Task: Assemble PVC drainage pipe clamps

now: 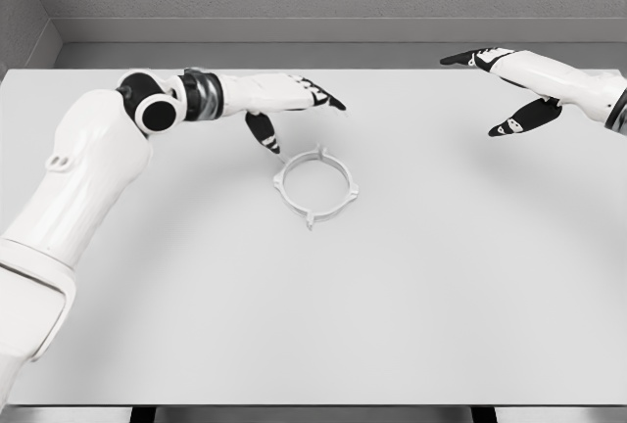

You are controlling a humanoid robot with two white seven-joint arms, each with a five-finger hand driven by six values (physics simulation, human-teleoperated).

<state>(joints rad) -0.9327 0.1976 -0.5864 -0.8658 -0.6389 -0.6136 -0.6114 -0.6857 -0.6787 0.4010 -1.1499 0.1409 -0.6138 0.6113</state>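
The left arm's white upper segment [69,198] is seen closest, entering from the eight o'clock edge and bending across the worktop [441,296]. At its end the left robot hand [289,100] is held flat at about eleven o'clock from the picture's middle, fingers stretched out and the thumb pointed down; nothing is gripped. Just beside that thumb, toward five o'clock from it, the white ring clamp [315,184] is laid flat near the worktop's centre, its small tabs sticking outward. Whether the thumb tip touches the nearest tab cannot be told. The right robot hand [514,90] is raised at two o'clock, well apart from the clamp, fingers spread wide and empty.

No pipe or second clamp part is seen, so assembly is judged barely begun. The likeliest fault is judged to be a nudge: were the downward thumb swept against a tab, the light ring could be slid or spun away. A grasp from above could also be spoiled by the ring's thin, flat wall.
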